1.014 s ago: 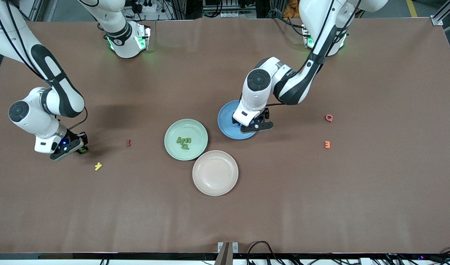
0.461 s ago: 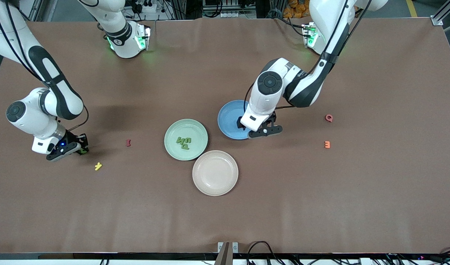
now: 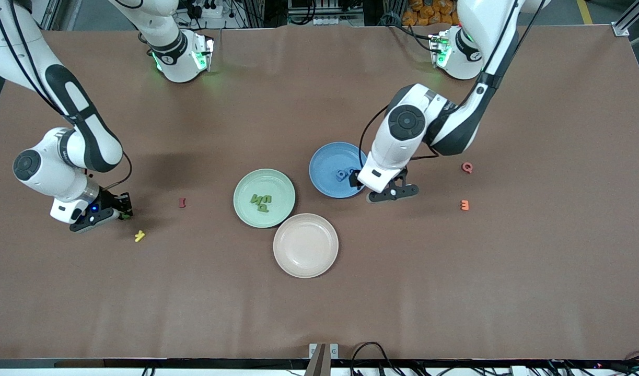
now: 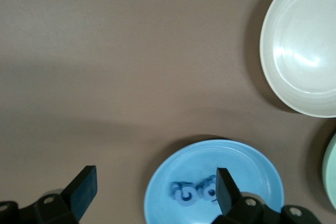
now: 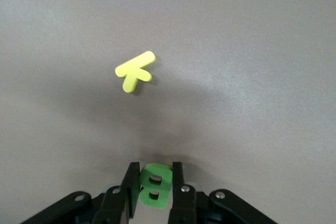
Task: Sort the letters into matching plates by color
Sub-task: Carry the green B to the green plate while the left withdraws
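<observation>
A brown tabletop (image 3: 455,271) fills your view, three plates clustered at its middle. Your right claw (image 5: 152,182), at the right arm's end of the tabletop, is clamped on a green letter B (image 5: 153,183), pinched upright between the fingers just above the surface, a yellow letter (image 5: 135,71) lying loose close by. That grip looks like a fresh pick-up: the B is likely bound for the green plate (image 3: 246,206), where three green letters (image 3: 261,201) already lie, well apart from the claw, so you have a long carry ahead.

Your left claw (image 3: 390,190) hangs wide open and empty over bare tabletop just beside the blue plate (image 3: 324,180), on the side toward the left arm's end. In that plate blue letters (image 4: 193,192) sit bunched together; how many you cannot tell. Open jaws beside a loaded plate suggest the left arm's share is done.

The cream plate (image 3: 305,245), nearest the front camera, holds nothing. A red letter (image 3: 182,202), a pink letter (image 3: 467,167) and an orange letter (image 3: 464,205) lie scattered on the tabletop; they match neither plate.
</observation>
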{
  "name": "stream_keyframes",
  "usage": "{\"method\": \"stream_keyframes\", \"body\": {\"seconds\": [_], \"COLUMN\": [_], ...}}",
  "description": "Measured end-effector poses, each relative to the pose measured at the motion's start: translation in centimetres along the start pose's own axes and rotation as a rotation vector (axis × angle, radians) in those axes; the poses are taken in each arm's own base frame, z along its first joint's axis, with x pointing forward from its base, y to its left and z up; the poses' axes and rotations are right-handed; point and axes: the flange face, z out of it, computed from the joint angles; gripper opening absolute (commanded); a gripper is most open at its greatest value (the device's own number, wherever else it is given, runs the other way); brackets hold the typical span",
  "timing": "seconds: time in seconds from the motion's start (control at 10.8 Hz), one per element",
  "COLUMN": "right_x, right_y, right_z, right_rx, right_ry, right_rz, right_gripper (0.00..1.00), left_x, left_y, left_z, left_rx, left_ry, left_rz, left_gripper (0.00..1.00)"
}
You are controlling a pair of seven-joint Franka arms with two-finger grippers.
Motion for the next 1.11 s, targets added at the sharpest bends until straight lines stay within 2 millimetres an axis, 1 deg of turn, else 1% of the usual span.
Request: {"method": "stream_keyframes", "body": {"seconds": [0.37, 0.55, 0.65, 0.74, 0.83, 1.01, 1.11], "right_x": [1.0, 1.8, 2.7, 2.8, 3.2, 4.7, 5.3], "right_y": [-1.5, -2.7, -4.1, -4.2, -4.9, -7.7, -8.7], "right_z": [-0.9, -1.4, -1.7, -1.7, -1.7, -1.6, -1.7], "right_rx": [0.017, 0.024, 0.023, 0.023, 0.022, 0.021, 0.021], "right_ry": [-0.035, -0.054, -0.058, -0.059, -0.059, -0.060, -0.059], "right_rz": [0.088, 0.134, 0.163, 0.179, 0.220, 0.273, 0.290], "right_gripper": [0.27, 0.27, 0.27, 0.27, 0.27, 0.27, 0.27], "left_x": [3.3, 5.1, 6.2, 6.3, 7.0, 9.2, 9.5], "left_y": [-4.2, -6.5, -8.2, -8.4, -9.4, -13.3, -14.6], "left_z": [-3.2, -4.8, -5.9, -6.0, -6.7, -9.8, -11.0], "left_rx": [-0.010, -0.028, -0.034, -0.018, 0.008, 0.019, 0.028], "left_ry": [-0.004, 0.009, 0.017, 0.029, 0.061, 0.113, 0.120], "left_rz": [0.018, 0.030, 0.018, 0.030, 0.043, 0.069, 0.092], "left_gripper": [1.00, 1.00, 1.00, 1.00, 1.00, 1.00, 1.00]}}
